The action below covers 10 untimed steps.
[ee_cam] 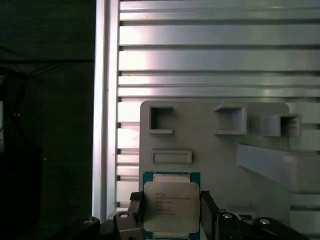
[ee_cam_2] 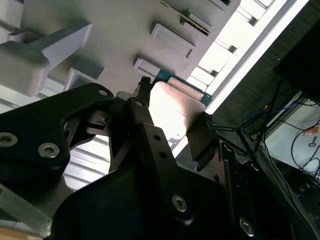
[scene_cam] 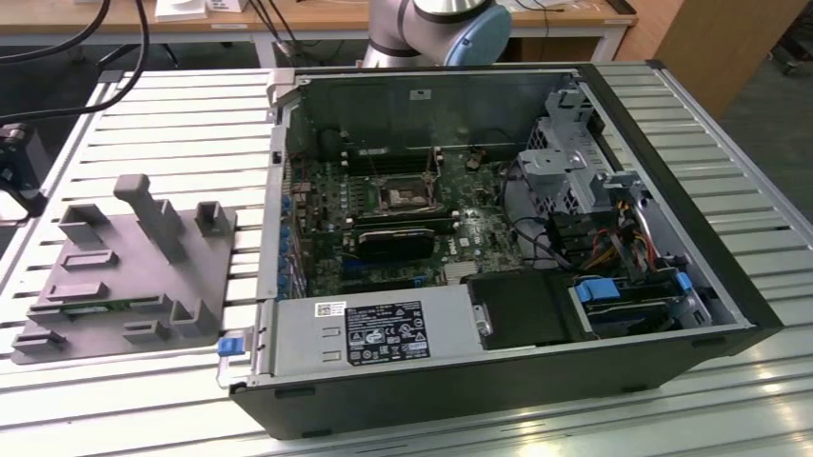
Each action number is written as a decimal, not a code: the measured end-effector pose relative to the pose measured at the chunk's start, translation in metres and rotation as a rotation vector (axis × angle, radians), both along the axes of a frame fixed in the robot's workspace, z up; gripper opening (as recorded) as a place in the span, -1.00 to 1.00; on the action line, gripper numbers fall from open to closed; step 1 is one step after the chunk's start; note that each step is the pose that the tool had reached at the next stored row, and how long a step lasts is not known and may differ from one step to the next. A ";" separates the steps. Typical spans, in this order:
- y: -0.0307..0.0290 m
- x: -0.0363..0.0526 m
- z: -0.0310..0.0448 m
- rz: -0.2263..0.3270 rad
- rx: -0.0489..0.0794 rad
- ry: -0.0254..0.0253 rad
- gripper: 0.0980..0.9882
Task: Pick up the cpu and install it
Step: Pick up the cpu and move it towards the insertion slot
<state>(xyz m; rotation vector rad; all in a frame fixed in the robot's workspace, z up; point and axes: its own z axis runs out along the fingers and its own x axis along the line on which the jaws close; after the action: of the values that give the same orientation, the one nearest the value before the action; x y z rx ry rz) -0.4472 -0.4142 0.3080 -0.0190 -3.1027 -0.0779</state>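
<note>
While the motherboard socket (scene_cam: 404, 195) awaits it in the exterior view, cpu (ee_cam: 171, 202), first wrist view: jaws of gripper (ee_cam: 171, 210) closed against two opposite edges, over the grey block (ee_cam: 220, 145), seemingly lifted clear; grasp made, installation outstanding.

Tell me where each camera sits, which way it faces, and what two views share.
Exterior view: off the arm, above the table, looking down into the open case; the arm shows behind.
First wrist view: on the arm, looking down past the cpu in the hand to the grey block.
Second wrist view: on the arm, looking along the hand at the cpu.
Both wrist views share cpu, hand and grey block.
</note>
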 end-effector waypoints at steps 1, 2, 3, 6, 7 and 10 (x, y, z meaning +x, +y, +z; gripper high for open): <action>0.0000 0.0000 0.0009 0.000 0.000 0.0000 0.00; 0.0000 0.0000 0.0017 0.000 0.000 -0.0001 0.00; 0.0000 0.0000 0.0025 0.000 0.000 -0.0001 0.00; 0.0000 0.0000 0.0050 0.000 0.000 -0.0001 0.00; 0.0000 0.0000 0.0058 0.000 0.000 -0.0001 0.00; 0.0001 0.0000 0.0084 0.000 0.000 -0.0001 0.00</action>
<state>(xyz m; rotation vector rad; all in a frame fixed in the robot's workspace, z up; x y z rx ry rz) -0.4472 -0.4141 0.3164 -0.0190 -3.1028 -0.0780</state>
